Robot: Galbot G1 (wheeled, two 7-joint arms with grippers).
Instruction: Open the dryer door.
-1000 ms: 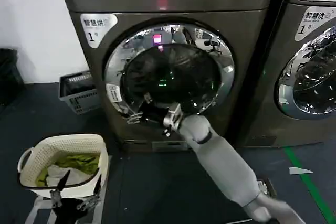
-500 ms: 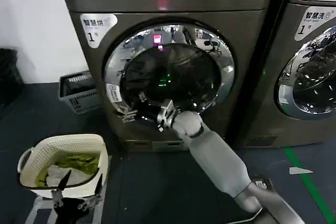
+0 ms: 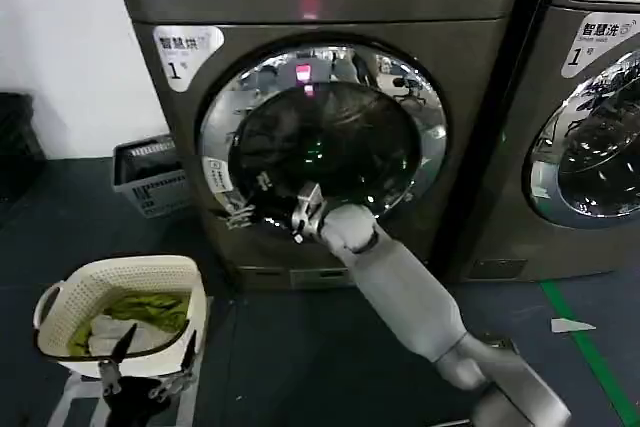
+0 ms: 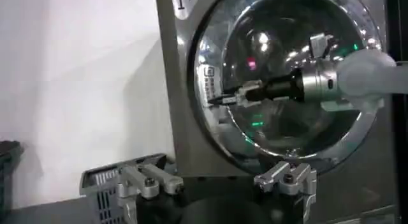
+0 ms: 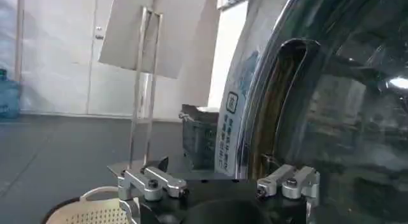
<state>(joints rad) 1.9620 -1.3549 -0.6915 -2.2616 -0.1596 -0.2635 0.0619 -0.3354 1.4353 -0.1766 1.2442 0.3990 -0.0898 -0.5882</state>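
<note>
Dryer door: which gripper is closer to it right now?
Right. The right gripper is at the lower-left chrome rim of the dryer door. The left gripper hangs low by the laundry basket, well away from it.

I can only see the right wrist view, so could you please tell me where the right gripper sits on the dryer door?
Observer: The right gripper is at the lower left rim of the dryer door.
Operator: Thank you. Is the door open yet?
Observer: No, in the head view its chrome ring looks flush with the machine front.
Operator: And where is the left arm?
Observer: The left gripper hangs low by the laundry basket, jaws open.
</note>
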